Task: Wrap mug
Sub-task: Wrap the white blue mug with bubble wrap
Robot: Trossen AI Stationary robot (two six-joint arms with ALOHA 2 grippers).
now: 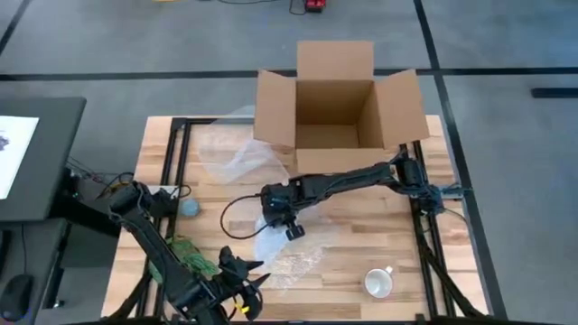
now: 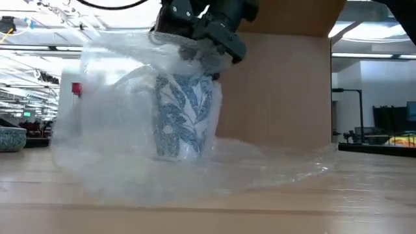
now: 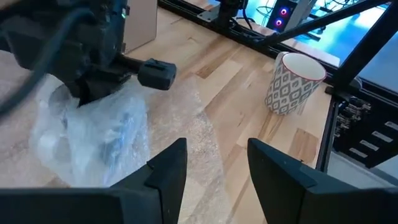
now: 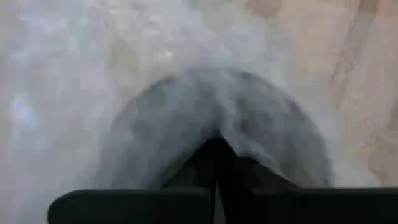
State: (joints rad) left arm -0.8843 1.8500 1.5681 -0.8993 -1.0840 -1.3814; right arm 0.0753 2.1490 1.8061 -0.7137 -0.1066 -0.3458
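I see the right gripper (image 2: 207, 40) pinching bubble wrap (image 2: 123, 117) shut over the leaf-patterned mug (image 2: 184, 114) mid-tabletop. My left gripper (image 3: 211, 171) hangs wide near the front edge.

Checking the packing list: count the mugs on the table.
2. A blue leaf-patterned mug stands under bubble wrap mid-table, beneath the right gripper; a patterned mug sits bare near the front right corner.

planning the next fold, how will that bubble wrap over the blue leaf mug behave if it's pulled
Likely floppy and light: the bubble wrap drapes loosely over the mug and crumples where the right hand pinches it. It may slide easily, and a pull could tip the upright mug.
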